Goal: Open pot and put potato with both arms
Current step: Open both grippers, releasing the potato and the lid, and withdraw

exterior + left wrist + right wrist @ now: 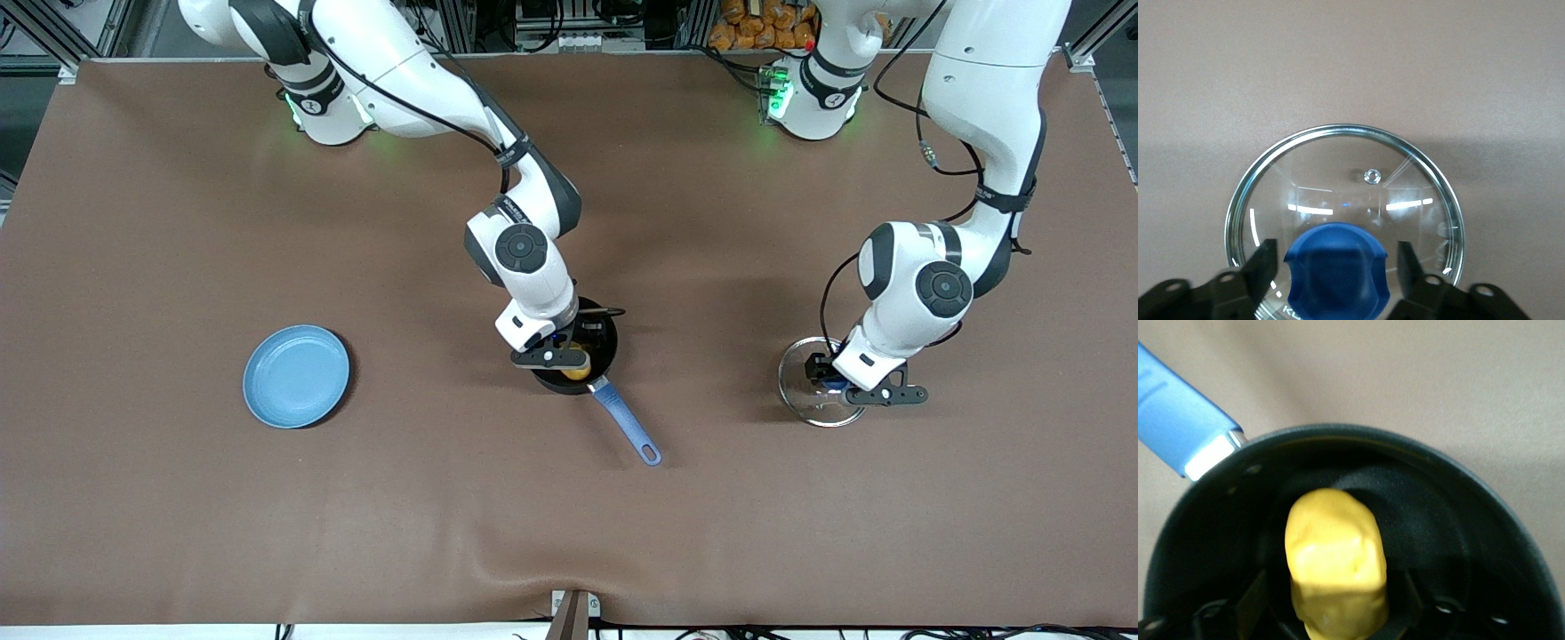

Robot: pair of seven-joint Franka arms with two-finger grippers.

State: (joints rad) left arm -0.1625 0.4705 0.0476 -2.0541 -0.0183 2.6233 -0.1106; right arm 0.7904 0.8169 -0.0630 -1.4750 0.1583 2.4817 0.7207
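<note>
The black pot (607, 342) stands uncovered at the table's middle, its blue handle (627, 422) pointing toward the front camera. The yellow potato (578, 372) lies inside it. In the right wrist view the potato (1335, 553) sits in the pot (1458, 520) between the fingers of my right gripper (1335, 613), with a gap on each side. My right gripper (569, 357) is open, low in the pot's mouth. The glass lid (798, 391) lies flat on the table toward the left arm's end. My left gripper (1337, 267) is open around its blue knob (1336, 277), not touching it.
A flat blue plate (296, 376) lies on the brown table toward the right arm's end, well apart from the pot. The lid's metal rim (1338, 128) rests on bare table.
</note>
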